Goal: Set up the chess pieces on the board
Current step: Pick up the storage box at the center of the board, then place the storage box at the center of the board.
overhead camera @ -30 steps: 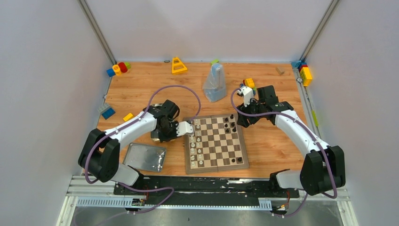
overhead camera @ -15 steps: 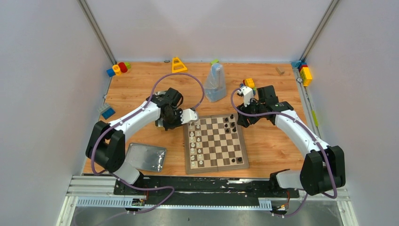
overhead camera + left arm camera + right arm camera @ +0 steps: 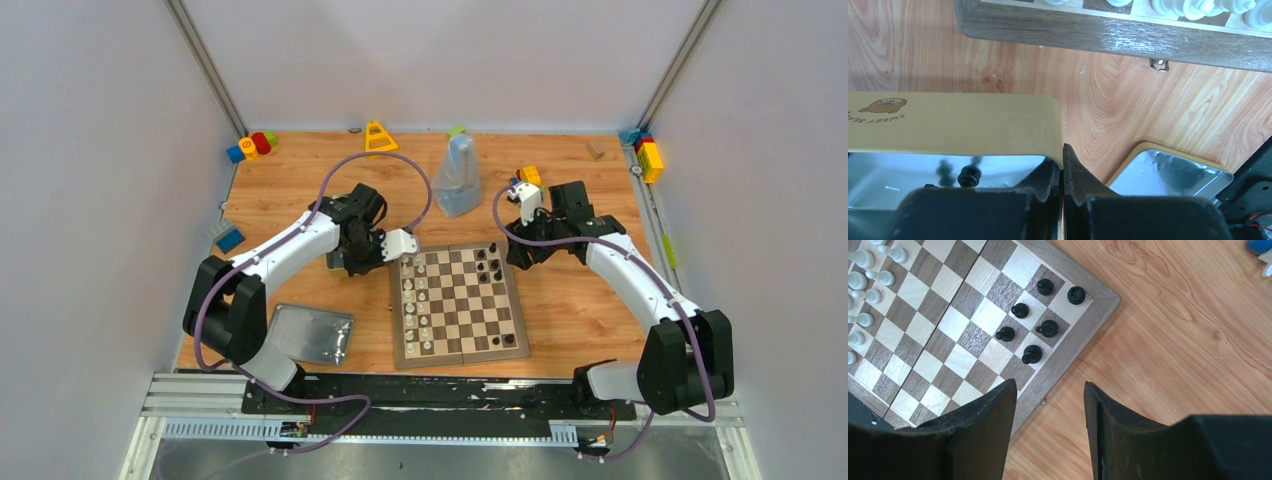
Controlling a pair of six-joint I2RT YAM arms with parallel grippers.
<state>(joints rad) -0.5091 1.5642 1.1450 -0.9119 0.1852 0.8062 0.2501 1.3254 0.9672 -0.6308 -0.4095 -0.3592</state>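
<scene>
**Left fingers shut on the tin, right fingers half open beside the board**

My left fingers (image 3: 1063, 152) are pressed nearly together, with a thin metal wall caught between them. Pinched between their tips is the corner of a rectangular silver metal tin (image 3: 953, 122) with a cream outer wall. Inside it, on the left of my wrist view, one tiny black chess piece (image 3: 969, 176) sits on the shiny floor. On the other side of the fingers the tin's flat silver lid (image 3: 1173, 172) lies on the wooden counter (image 3: 1108, 100). Ahead of the fingers, past a strip of bare counter, runs the brown border of the square wooden chessboard of dark brown and cream squares (image 3: 1108, 35). Tiny cream-white chess pieces (image 3: 1198, 7) stand along that edge.

My right fingers (image 3: 1049, 386) stand about halfway open and hold nothing. They hang over the counter just beside the chessboard's border, at one of its corners. Just ahead of their tips, six tiny black chess pieces (image 3: 1032, 354) stand upright on the squares of that corner, near one another but not touching. Farther ahead, across the fold seam, the cream-white chess pieces line the opposite edge.

Well beyond both pairs of fingers, colourful toy blocks (image 3: 255, 145) lie at the counter's far corners.
</scene>
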